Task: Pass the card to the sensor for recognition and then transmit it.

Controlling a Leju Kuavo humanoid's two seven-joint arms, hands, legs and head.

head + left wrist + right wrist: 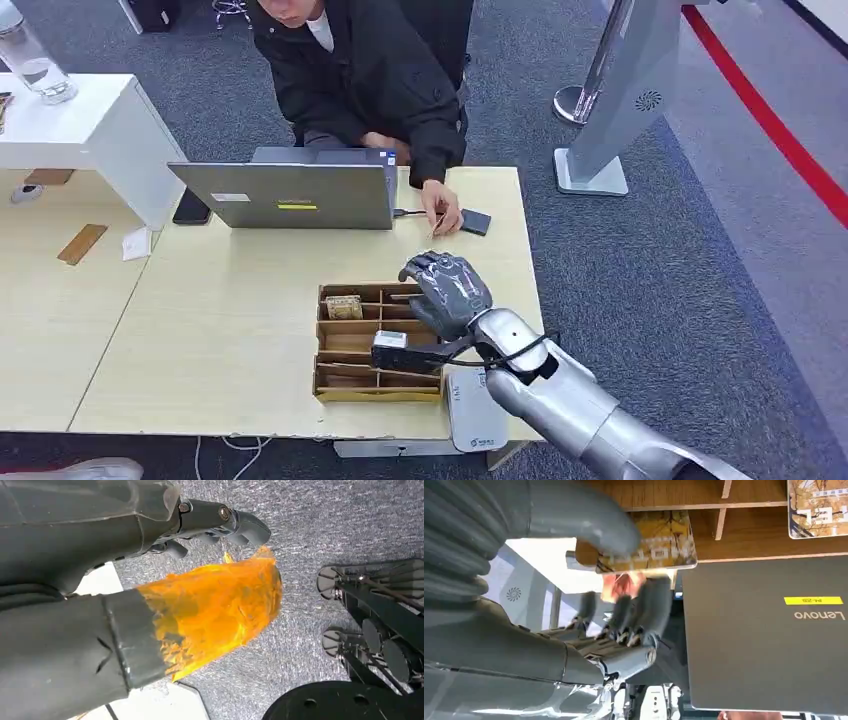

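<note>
A laptop (290, 195) stands open on the pale table (220, 330), its grey lid facing the robot. Behind it a person (370, 70) in a dark jacket leans over the table, one hand (442, 212) resting just beside a small dark sensor (475, 222) on the tabletop. Nearer the robot sits a wooden tray (345, 385) split into compartments; one card (343, 307) lies in a far-left compartment. The right hand (447, 290) hovers over the tray's right side, and the right wrist view shows its thumb and fingers partly open beside a yellow card (659, 542) in the tray. The left hand (150, 545) hangs over grey carpet (325, 525), fingers open with nothing held and its thumb wrapped in orange tape (215, 607).
</note>
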